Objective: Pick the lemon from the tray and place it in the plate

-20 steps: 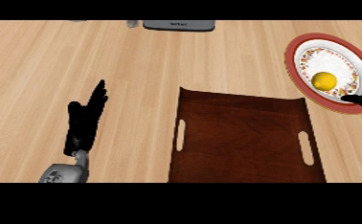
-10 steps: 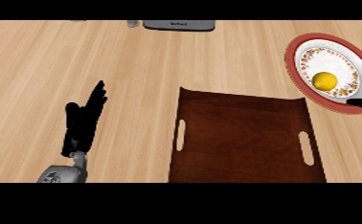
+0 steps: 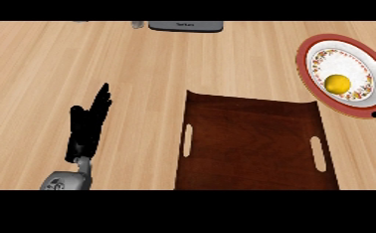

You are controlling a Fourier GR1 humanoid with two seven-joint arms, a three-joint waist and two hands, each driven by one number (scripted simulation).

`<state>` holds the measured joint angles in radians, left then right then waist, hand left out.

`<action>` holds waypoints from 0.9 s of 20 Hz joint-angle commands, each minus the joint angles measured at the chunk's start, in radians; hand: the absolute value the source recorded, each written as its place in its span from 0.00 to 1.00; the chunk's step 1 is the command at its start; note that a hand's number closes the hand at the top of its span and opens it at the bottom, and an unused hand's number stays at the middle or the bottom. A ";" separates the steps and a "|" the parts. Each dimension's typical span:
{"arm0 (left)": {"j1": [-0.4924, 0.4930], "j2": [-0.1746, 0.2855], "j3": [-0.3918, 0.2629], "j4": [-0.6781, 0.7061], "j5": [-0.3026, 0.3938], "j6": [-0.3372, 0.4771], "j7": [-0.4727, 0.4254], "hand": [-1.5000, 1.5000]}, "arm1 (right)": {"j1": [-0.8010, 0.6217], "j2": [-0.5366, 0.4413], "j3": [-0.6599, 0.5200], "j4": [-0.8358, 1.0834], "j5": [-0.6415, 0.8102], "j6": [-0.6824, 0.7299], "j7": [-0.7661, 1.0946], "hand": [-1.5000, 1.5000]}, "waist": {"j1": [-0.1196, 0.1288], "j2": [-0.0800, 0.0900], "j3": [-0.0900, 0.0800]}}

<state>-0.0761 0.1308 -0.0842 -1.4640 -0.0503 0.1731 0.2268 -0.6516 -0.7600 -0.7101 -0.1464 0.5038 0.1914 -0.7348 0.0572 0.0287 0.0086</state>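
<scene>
The yellow lemon (image 3: pixel 337 83) lies on the white plate with a red patterned rim (image 3: pixel 304 62) at the right edge of the head view. Nothing lies in the dark brown tray (image 3: pixel 249 142), which has a slot handle on each side and sits just left of and below the plate. My left hand (image 3: pixel 88 125) rests open on the wood at the lower left, fingers straight and pointing away, well apart from the tray. Only a black sliver of my right hand (image 3: pixel 374 113) shows at the right edge, below the plate.
A grey flat appliance (image 3: pixel 185 25) sits at the counter's far edge, with a small grey object (image 3: pixel 136 24) to its left. Bare wooden counter (image 3: pixel 147 67) stretches between the left hand, the tray and the far edge.
My right hand has drawn back from the plate's lower rim and almost left the view at the right. The lemon stays on the plate, and the left hand has not moved.
</scene>
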 commanded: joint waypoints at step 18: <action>0.015 0.002 -0.001 -0.021 0.001 -0.016 -0.008 0.50 | 0.099 -0.066 -0.073 0.013 -0.058 -0.078 -0.008 0.00 | 0.010 0.004 0.005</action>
<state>-0.0705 0.1276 -0.0828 -1.4754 -0.0480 0.1634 0.2216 -0.5792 -0.8237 -0.7765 -0.1361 0.4496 0.1322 -0.7361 0.0659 0.0316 0.0120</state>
